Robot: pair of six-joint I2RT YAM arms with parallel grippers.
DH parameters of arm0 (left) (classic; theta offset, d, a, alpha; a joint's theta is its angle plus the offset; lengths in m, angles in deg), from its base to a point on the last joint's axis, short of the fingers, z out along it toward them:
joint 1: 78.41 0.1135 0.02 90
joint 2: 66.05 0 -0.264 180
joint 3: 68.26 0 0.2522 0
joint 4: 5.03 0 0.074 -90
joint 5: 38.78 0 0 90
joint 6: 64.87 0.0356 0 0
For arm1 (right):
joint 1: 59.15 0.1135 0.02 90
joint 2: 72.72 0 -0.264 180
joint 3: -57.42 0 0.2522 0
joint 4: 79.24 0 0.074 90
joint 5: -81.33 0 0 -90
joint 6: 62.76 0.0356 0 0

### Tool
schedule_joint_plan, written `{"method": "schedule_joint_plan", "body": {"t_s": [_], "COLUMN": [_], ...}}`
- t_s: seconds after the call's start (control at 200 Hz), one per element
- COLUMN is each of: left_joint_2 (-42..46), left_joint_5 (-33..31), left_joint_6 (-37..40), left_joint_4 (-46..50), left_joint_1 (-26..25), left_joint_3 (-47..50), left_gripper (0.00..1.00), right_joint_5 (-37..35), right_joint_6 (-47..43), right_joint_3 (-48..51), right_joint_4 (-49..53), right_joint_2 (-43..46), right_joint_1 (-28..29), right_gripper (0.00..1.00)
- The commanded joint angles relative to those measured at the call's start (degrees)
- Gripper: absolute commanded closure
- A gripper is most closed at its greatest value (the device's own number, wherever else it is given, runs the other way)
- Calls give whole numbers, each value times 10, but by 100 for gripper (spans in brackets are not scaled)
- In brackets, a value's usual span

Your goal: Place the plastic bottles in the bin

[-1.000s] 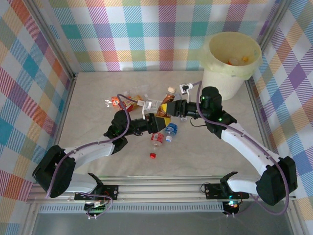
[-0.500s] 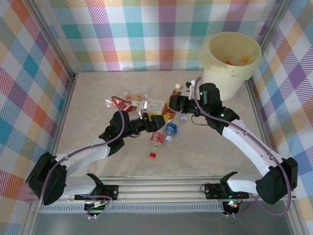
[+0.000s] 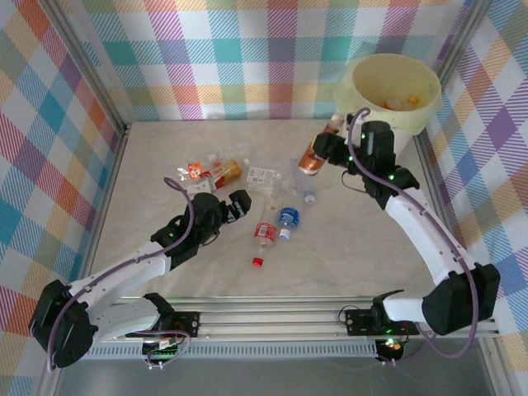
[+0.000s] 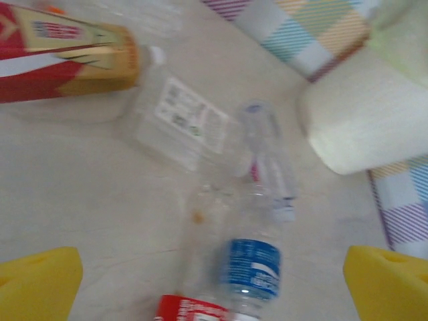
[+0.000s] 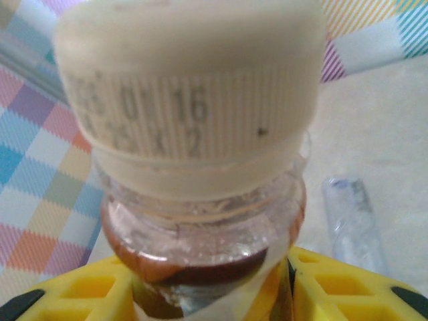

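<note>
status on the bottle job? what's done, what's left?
Done: a few bottles already lie in the bin. In hand: the right gripper is shut on an orange bottle, lifted just short of the bin. The left gripper is open and empty over the table. Left: about six bottles on the table, including the blue-label one and the red-label one.

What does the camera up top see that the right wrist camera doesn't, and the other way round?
Top camera: the bin, the open left gripper, and the blue-label bottle lying on the table. Right wrist camera: faint numbers printed on the cream cap, very close up. Both: the brown-drink bottle gripped by the right gripper.
</note>
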Motion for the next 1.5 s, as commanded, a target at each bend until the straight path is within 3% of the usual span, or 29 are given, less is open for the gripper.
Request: {"method": "schedule_joint_plan", "body": {"t_s": [0.0, 0.415, 0.805, 0.99, 1.22, 1.495], "left_joint_2": [16, 25, 19, 10, -8, -28], "left_joint_5": [-68, -89, -109, -113, -112, -110], "left_joint_6": [-31, -20, -29, -28, -23, -26], "left_joint_4": [62, 94, 99, 103, 107, 118], "left_joint_1": [-4, -4, -4, -3, -3, -3], "left_joint_3": [5, 10, 17, 15, 6, -5], "left_gripper": [0, 0, 0, 0, 0, 0], "right_joint_5": [12, 0, -136, -180, -248, -338], "right_joint_6": [11, 17, 47, 69, 111, 76], "right_joint_3": [-50, -306, -491, -601, -626, -671], "right_joint_4": [-55, -53, -20, 51, 42, 32], "right_joint_2": [-29, -193, -364, -449, -492, -543], "right_joint_1": [-41, -158, -205, -209, -210, -210], "right_gripper": [53, 52, 51, 48, 45, 36]}}
